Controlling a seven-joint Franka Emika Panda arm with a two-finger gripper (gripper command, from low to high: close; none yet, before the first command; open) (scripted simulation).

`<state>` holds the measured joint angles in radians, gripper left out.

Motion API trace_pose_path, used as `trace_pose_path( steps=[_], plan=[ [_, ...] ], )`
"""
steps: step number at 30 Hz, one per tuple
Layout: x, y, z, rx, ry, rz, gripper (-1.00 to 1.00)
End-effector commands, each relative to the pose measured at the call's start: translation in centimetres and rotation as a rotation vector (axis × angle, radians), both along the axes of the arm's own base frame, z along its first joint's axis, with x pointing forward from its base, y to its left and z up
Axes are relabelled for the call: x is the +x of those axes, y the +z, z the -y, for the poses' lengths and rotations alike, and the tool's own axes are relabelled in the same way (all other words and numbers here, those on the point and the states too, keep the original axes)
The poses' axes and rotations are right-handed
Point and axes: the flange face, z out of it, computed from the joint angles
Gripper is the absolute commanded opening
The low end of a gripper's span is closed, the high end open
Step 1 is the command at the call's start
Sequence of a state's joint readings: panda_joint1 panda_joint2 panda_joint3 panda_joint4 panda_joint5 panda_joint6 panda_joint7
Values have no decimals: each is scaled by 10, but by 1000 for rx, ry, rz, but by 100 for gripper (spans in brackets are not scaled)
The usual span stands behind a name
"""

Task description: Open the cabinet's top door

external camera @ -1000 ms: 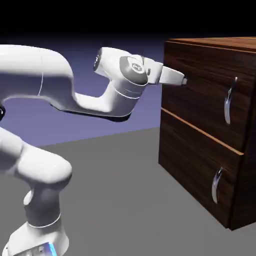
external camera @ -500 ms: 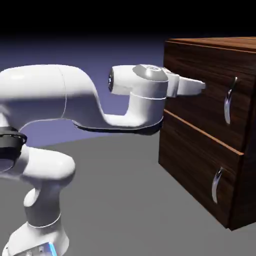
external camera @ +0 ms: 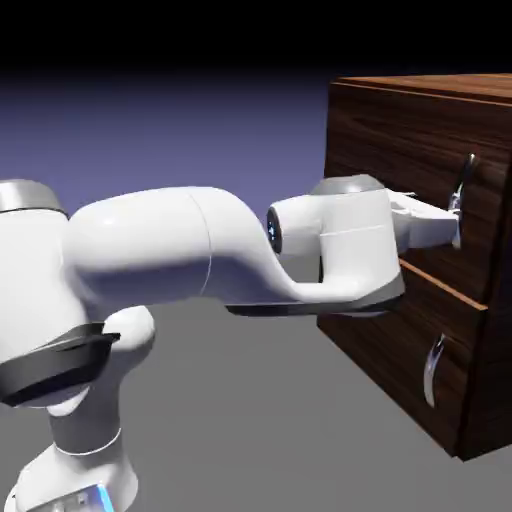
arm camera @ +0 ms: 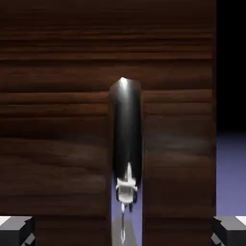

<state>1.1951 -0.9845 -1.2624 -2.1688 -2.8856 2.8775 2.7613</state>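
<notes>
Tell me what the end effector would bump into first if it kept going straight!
Probably the top door's curved silver handle: it lies between the open fingertips, so they might pass around it toward the top door. Depth is unclear.

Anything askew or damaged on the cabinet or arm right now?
Nothing stands out: the top door and lower panel look shut, both curved handles look intact, and the open gripper straddles the upper one.

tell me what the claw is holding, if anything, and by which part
Nothing is held: the claw is open, its tips apart on either side of the top door's curved silver handle, with a gap to each side.
</notes>
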Motion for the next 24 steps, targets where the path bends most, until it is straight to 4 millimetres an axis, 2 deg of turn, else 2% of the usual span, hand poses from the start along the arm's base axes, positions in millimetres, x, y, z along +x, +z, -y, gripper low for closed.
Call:
trace_pose_path(
  steps=[1,4,5,6,7,18,24],
  plan=[
    [9,0,0,1,0,0,0],
    [39,0,-2,-1,0,0,0],
    [39,0,-2,-1,0,0,0],
    [39,0,-2,-1,0,0,-100],
    [39,0,-2,-1,0,0,-100],
    [-40,0,-30,-1,-168,0,-100],
    [-76,0,-48,-2,-248,0,-100]
  ],
)
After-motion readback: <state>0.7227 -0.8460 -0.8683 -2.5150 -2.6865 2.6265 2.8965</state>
